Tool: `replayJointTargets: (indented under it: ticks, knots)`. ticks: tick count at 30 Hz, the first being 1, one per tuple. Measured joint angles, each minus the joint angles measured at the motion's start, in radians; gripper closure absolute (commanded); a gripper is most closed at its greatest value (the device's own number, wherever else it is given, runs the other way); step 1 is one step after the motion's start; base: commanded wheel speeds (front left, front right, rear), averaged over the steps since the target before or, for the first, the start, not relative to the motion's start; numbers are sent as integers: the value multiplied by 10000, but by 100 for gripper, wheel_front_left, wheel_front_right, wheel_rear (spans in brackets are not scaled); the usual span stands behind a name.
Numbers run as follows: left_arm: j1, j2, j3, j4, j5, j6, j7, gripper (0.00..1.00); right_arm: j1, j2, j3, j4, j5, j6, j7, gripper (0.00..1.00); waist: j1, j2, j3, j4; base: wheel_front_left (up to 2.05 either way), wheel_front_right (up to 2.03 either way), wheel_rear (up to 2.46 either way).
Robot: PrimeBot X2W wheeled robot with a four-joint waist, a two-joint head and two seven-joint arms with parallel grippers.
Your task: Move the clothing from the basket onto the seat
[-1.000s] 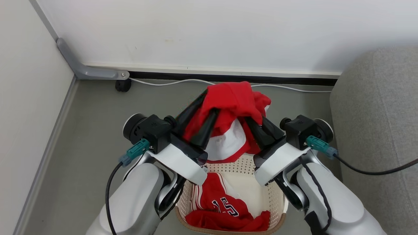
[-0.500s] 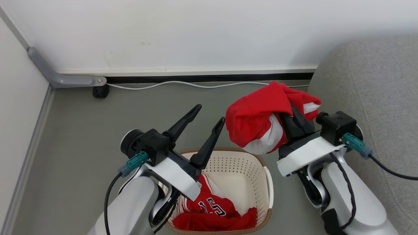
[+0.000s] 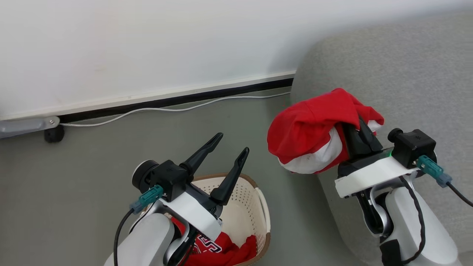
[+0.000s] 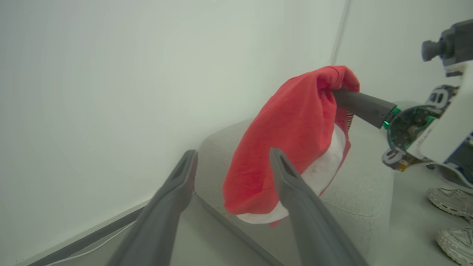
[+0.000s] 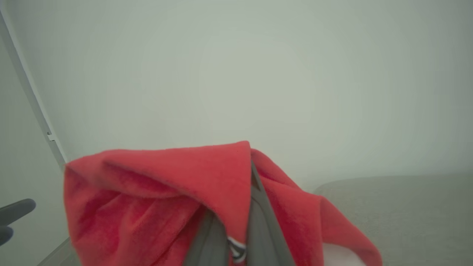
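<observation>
The white wall [image 3: 147, 44] runs across the head view from nine o'clock to twelve, with a dark baseboard at its foot and grey floor [image 3: 74, 177] below. The big grey seat [image 3: 399, 66] fills the view from one o'clock round to four, its rounded end facing the middle of the room.

At six o'clock the basket [image 3: 260, 201] stands on the floor, cream and perforated with a brown rim, near the seat's end but apart from it. Low inside it lies a lettered red garment [image 3: 221, 251], bunched up and partly hidden behind the left arm.

The held red garment [image 3: 306, 129], showing a white patch underneath, hangs in the air at three o'clock, right at the seat's rounded end. Whether it brushes the upholstery I cannot tell. It is draped over the right gripper [image 3: 360, 135], whose jaws are clenched on it. In the right wrist view the two fingers [image 5: 260, 225] press close together with red cloth and a bit of striped trim caught between them.

The left gripper [image 3: 232, 142] hovers over the basket's far rim at about seven o'clock, its jaws spread wide with nothing between them and its fingers aimed towards one o'clock.

A white cable [image 3: 166, 109] lies along the baseboard. In the left wrist view, a pair of pale trainers [image 4: 449, 201] shows at four o'clock.
</observation>
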State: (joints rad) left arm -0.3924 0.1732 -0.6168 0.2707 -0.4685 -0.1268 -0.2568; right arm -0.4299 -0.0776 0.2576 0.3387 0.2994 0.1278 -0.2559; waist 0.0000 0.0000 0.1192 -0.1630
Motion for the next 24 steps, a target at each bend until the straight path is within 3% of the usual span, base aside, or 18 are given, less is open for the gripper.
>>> replayJointTargets:
  ticks: [20,24]
  knots:
    - [207,4,-153,-274,77,0,0,0,878,-368,-516,-970,81,0,0,100,0,0,-95,-3402,0,0,0]
    - [206,-6,-259,-401,107,0,0,0,919,-493,-709,-1101,61,0,0,100,1,0,111,-3590,0,0,0]
